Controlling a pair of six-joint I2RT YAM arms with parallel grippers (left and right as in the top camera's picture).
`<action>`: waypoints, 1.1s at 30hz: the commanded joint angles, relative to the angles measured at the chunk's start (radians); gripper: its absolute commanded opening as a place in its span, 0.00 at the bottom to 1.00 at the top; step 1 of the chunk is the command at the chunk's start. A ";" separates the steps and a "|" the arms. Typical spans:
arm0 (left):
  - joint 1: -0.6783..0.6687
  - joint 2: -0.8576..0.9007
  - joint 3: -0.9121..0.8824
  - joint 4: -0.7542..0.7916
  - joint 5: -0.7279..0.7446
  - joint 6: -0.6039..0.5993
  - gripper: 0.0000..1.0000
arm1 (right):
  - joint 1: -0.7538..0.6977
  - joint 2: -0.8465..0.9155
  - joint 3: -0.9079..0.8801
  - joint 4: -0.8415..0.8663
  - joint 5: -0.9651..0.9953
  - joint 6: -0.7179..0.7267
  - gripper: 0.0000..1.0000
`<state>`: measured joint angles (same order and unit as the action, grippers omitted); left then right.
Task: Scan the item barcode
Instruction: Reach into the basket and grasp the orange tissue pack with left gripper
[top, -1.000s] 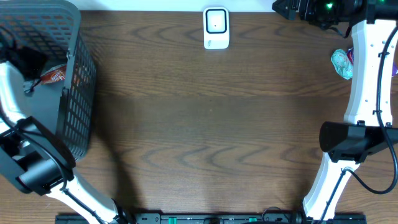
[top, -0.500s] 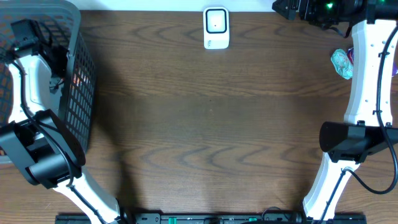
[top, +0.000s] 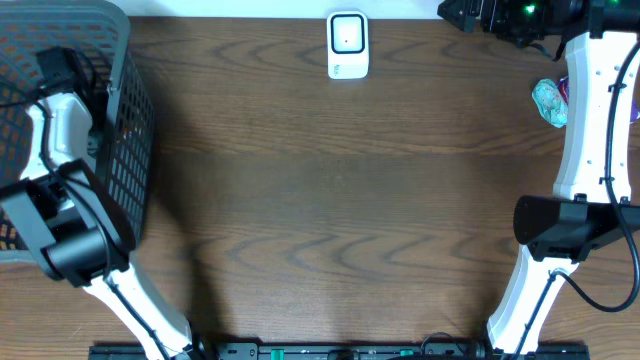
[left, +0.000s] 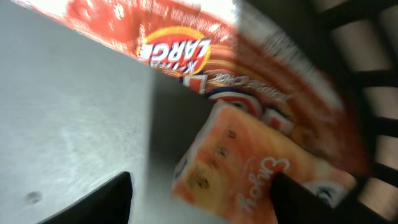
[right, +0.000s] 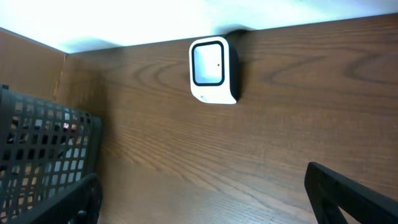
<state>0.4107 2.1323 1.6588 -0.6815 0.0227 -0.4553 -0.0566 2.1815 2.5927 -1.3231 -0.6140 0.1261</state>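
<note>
the orange packet (left: 242, 168) lies inside the grey mesh basket (top: 130, 120) at the far left of the table (top: 340, 200). it rests tilted on top of a bigger red bag (left: 186, 37) with yellow lettering that reads upside down. the left wrist view is blurred, so no barcode can be made out on either one.

the left arm reaches down into the basket. the left gripper (left: 202, 179) has its jaws apart with the orange packet between them. there is a visible gap on one side; on the other side the finger seems to meet the packet's edge, though the blur makes that hard to tell. nothing is clamped.

further right, at the back edge of the table near its middle, stands the white scanner (top: 347, 45) with its dark-rimmed window facing the front of the table, well apart from the basket.

at the right, the right gripper (right: 203, 171) hangs above the back of the table with its jaws spread wide and nothing in them, looking toward the scanner and the basket's corner. a small teal wrapped thing (top: 549, 102) lies near the right edge, beside the right arm.
</note>
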 joint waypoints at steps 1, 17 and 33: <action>0.003 0.051 -0.015 0.005 -0.016 0.042 0.50 | 0.002 0.002 0.008 -0.002 -0.016 0.008 0.99; 0.035 -0.154 0.017 -0.017 -0.008 -0.053 0.07 | 0.002 0.002 0.008 -0.002 -0.016 0.008 0.99; 0.026 -0.859 0.017 -0.025 0.404 -0.147 0.07 | 0.002 0.002 0.008 -0.002 -0.016 0.008 0.99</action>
<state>0.4839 1.3334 1.6688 -0.6998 0.1963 -0.5781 -0.0566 2.1815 2.5927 -1.3235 -0.6144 0.1261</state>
